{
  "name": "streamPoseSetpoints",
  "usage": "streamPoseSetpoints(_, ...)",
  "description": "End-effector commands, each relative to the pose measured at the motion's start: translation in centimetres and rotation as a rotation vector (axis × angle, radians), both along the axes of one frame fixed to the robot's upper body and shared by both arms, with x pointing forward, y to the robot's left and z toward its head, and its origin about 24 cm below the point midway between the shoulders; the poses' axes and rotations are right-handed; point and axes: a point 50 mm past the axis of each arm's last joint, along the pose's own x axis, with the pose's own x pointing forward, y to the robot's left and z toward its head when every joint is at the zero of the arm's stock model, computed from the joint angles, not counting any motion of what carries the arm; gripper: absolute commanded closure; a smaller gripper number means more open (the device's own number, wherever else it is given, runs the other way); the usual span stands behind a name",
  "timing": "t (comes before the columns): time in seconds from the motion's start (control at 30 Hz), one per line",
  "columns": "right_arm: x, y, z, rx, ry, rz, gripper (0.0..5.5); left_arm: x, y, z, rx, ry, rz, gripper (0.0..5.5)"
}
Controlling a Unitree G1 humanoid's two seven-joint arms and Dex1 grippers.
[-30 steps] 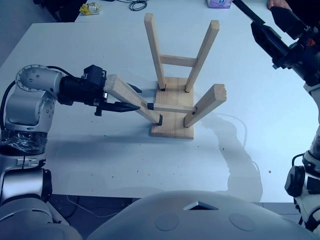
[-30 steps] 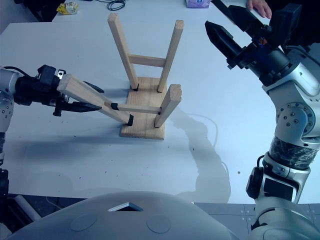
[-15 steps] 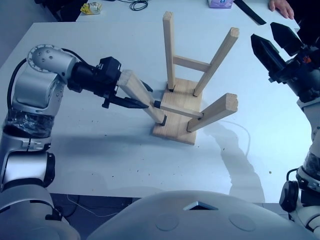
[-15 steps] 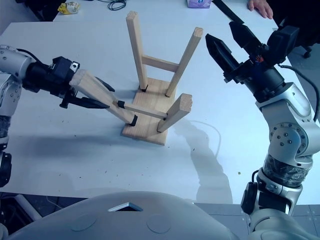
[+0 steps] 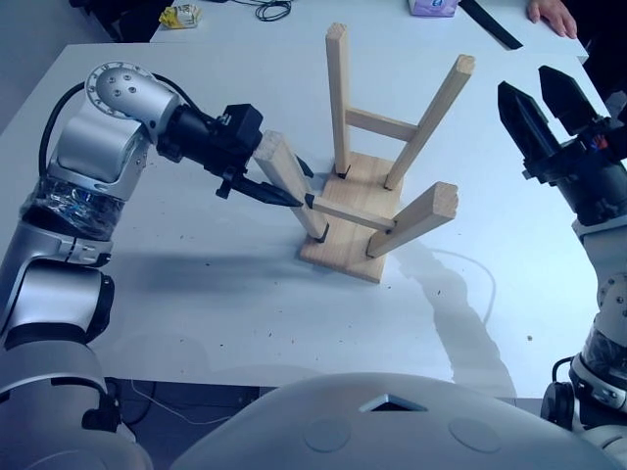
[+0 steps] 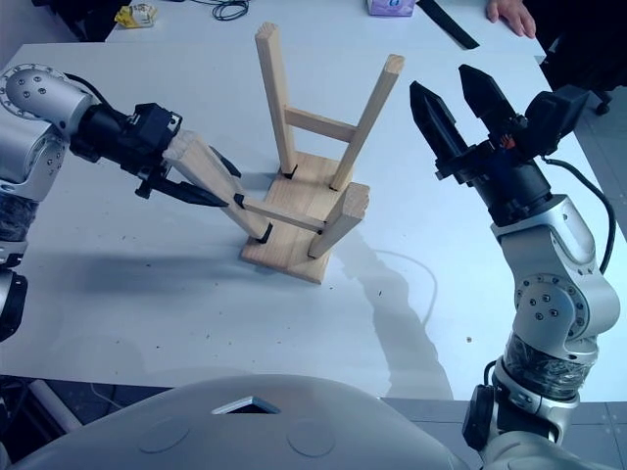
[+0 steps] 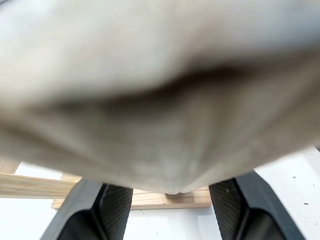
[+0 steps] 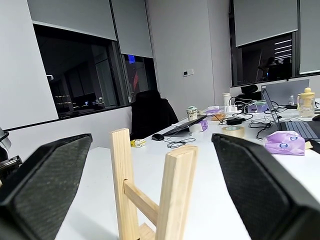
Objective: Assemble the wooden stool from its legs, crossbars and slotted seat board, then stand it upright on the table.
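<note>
In the left eye view, the pale wooden stool (image 5: 367, 191) was seen upside down near the middle of the white surface (image 5: 196, 294). Its rectangular slotted seat board (image 5: 343, 259) lay flat and all four legs were fitted. The two far legs (image 5: 338, 98) stood nearly upright, joined by an upper crossbar (image 5: 377, 122). The two near legs splayed outward, tied by a lower crossbar (image 5: 348, 212). The left pincer (image 5: 294, 188) was clenched on the slanted near-left leg (image 5: 277, 162), one black finger in front of it and one behind. Bare surface was seen on every side of the board, with the front edge well apart.

In the right eye view, the right pincer (image 6: 443, 83) was seen released, its black fingers spread wide. It was held above the surface to the right of the stool and apart from it. Along the far edge a purple packet (image 6: 390, 6), a black strap (image 6: 446, 24) and a small yellow item (image 6: 132, 15) were seen, all well clear of the stool.

In the left wrist view, the gripped leg was seen as a blurred pale mass close to the lens, flanked by two dark fingers (image 7: 115, 210). A strip of the seat board and one crossbar were visible beyond.

In the right wrist view, two black ribbed pads (image 8: 45, 190) were seen wide apart, with the far legs and upper crossbar framed between them at a distance. A roll of tape (image 8: 232, 131) and dark windows were shown behind.
</note>
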Motion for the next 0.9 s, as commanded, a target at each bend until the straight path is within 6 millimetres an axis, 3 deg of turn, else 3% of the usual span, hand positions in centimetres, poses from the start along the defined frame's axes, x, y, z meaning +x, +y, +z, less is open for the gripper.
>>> streamPoseSetpoints(0.03,0.5,1.2,-0.3,0.009,0.003,0.021,1.08,-0.5,-1.1,-3.1,0.158,0.035,-0.032,3.45)
streamPoseSetpoints(0.2,0.7,2.0,-0.7,0.008,0.034,0.058,1.08,-0.1,-0.1,-4.3,0.214,0.025,0.033,3.45)
streamPoseSetpoints(0.47,-0.9,0.1,-1.0,-0.029,0.067,0.026,1.08,-0.3,3.9,-5.8,0.340,0.041,0.117,3.45)
streamPoseSetpoints(0.77,-2.2,0.9,-1.3,0.004,0.038,0.013,1.08,0.0,7.0,-4.2,0.431,0.023,0.178,3.45)
streamPoseSetpoints(0.9,-2.9,0.9,-1.6,0.017,0.043,-0.015,1.08,0.2,7.0,-2.9,0.428,0.011,0.178,3.45)
